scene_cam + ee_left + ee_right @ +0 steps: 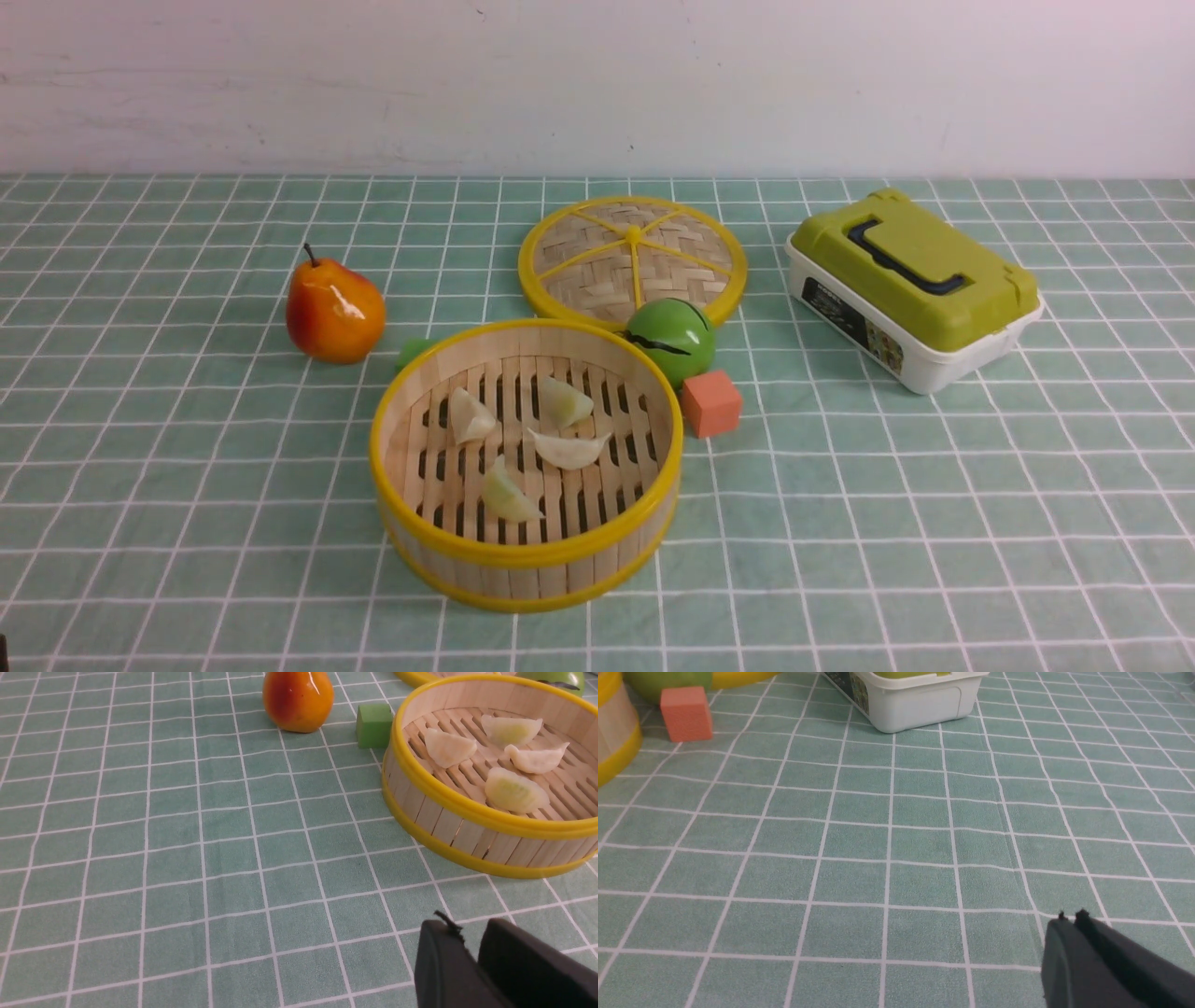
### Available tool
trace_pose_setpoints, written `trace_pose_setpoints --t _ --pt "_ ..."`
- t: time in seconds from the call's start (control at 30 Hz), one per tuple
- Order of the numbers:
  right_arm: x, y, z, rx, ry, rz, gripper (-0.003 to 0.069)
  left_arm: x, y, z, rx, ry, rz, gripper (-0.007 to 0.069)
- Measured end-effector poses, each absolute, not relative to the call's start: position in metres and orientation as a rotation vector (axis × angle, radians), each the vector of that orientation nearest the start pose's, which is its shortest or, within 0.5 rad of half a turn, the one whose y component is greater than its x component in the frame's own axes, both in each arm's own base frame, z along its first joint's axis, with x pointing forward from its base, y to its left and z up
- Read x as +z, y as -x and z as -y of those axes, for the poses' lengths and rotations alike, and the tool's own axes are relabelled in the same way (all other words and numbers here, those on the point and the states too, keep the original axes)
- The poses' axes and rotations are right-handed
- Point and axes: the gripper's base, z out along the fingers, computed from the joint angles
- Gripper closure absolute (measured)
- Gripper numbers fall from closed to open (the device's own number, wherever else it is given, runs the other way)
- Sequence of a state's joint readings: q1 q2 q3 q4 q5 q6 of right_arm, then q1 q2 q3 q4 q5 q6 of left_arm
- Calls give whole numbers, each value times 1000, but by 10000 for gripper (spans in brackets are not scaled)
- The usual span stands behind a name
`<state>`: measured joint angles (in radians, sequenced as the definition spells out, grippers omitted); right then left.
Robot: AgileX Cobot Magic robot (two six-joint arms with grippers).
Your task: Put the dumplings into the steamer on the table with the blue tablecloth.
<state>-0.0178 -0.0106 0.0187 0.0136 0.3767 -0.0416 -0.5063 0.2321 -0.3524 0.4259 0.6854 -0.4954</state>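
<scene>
Pale wall behind, and the counter (187, 523) is fully covered by the blue tablecloth (934, 523), teal with a white grid. From the front view we see neither arm nor end effector. It does show the whole layout: steamer (523, 560) near centre, pear (334, 313) off to its left, a flat woven disc (597, 266) with yellow rim behind it, a green ball (670, 338) touching the steamer's far right rim, an orange cube (711, 402) just beside the steamer wall, and a lidded box (920, 285) with green top and dark handle at the right.

Only the left wrist view shows the green block (373, 725) clearly, just beside the steamer wall and near the pear. It also shows the left end effector (469, 952), its two dark fingers slightly apart with a narrow gap, holding nothing, above bare cloth.

Only the right wrist view shows the right end effector (1071, 926), fingers pressed together, empty, above bare cloth well apart from the box.

All four dumplings (565, 450) lie inside the steamer on its slatted floor, none touching the wall as far as we can tell.

We see a dark label on the box side, its writing too small to read.
</scene>
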Motion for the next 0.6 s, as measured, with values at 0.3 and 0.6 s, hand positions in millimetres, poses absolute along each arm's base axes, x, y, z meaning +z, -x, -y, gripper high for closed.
trace_pose_setpoints --t 0.3,0.6 --pt "174 -52 0 -28 14 -1868 647 262 -59 6 -164 -178 -1983 491" --pt "174 -52 0 -26 12 -1868 638 257 -59 6 -158 -187 -1978 480"
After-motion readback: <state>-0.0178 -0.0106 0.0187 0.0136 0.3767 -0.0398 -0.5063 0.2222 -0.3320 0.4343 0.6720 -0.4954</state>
